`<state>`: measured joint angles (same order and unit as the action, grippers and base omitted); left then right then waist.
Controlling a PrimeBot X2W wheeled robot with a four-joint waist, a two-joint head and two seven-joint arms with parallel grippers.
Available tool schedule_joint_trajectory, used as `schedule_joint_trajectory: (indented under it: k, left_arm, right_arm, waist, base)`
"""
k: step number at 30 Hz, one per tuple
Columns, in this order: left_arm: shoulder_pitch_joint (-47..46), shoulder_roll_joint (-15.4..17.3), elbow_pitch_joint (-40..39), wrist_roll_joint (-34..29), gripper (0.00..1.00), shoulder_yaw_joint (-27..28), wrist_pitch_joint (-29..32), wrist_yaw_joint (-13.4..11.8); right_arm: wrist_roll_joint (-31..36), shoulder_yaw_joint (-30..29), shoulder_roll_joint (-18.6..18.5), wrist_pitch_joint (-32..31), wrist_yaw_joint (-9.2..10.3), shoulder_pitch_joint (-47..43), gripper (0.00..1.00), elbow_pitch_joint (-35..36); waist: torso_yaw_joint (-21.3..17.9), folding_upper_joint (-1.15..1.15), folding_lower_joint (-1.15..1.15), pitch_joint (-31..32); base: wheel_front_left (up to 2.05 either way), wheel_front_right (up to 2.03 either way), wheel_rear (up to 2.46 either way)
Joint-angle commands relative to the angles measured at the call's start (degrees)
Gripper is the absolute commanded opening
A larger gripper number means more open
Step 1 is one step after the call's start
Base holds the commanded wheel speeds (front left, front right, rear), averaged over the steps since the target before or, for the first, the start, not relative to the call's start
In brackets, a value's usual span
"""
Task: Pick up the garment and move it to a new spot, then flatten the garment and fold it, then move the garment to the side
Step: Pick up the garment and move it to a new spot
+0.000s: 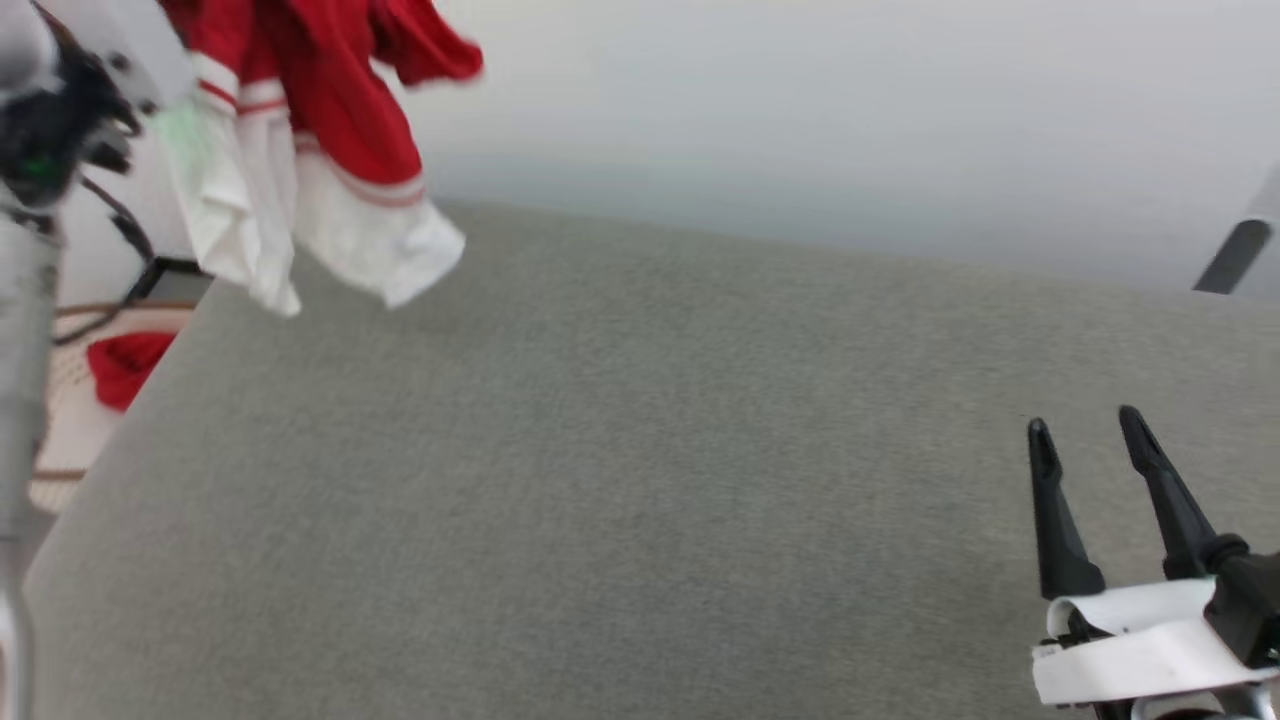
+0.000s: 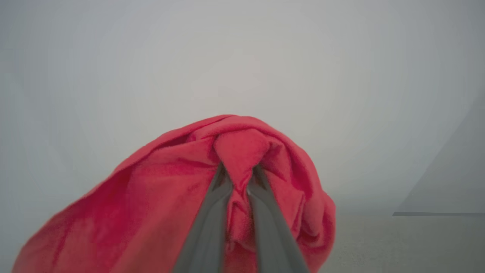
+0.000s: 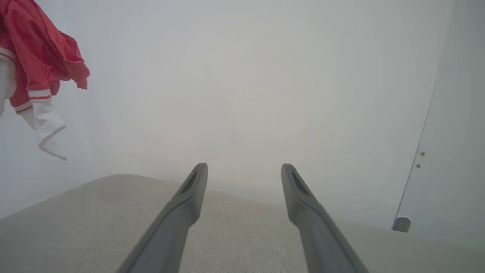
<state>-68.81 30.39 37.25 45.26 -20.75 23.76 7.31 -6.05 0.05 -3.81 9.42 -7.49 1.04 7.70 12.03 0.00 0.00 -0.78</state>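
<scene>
While left gripper (image 2: 240, 170) holds garment (image 2: 151, 212) aloft, right gripper (image 1: 1083, 422) hovers open.

The garment (image 1: 330, 130) is blurred in the head view and its top runs off the upper edge, so the grip on it cannot be seen there. In the left wrist view the left claw (image 2: 238, 172) has its fingertips buried in a red fold; the bottom edge cuts its finger bases and the cloth's lower part. The right wrist view crops the garment at its left edge. The right claw (image 1: 1083, 420) loses its body to the lower right corner. A red cloth (image 1: 125, 365) lies blurred, half hidden behind the surface (image 1: 640, 480) edge. A dark bar (image 1: 1235, 255), cut off at the right edge, is unidentifiable
</scene>
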Motion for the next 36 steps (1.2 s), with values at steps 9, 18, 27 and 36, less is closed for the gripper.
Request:
schedule_joint_trajectory:
  k: [9,18,27,36]
  left_arm:
    - [8.4,-0.8,-11.1,2.6,0.00,-0.8,3.0,-3.0]
    - [15.2,-1.4,-20.3,3.9,0.00,-1.5,6.5,-7.9]
    - [23.9,-3.0,-28.9,5.2,0.00,-4.5,10.9,-12.6]
    - [31.6,-4.8,-30.2,5.4,0.00,-8.9,12.7,-13.8]
  right_arm:
    - [1.3,-4.4,0.4,0.3,0.01,-2.0,1.00,0.5]
    - [1.4,-10.0,0.7,0.6,0.01,-3.4,1.00,1.4]
    - [0.6,-11.0,0.9,1.4,0.01,-3.4,1.00,0.3]
    - [-1.0,-9.5,1.0,2.6,0.01,-1.7,1.00,-2.1]
  waist:
    - [-9.7,0.00,0.00,2.6]
    - [-14.4,0.00,0.00,2.0]
    - [-17.2,0.00,0.00,0.5]
    - [-18.9,0.00,0.00,-2.3]
  base:
    - [0.00,0.00,0.00]
    - [0.00,0.00,0.00]
    - [0.00,0.00,0.00]
    - [0.00,0.00,0.00]
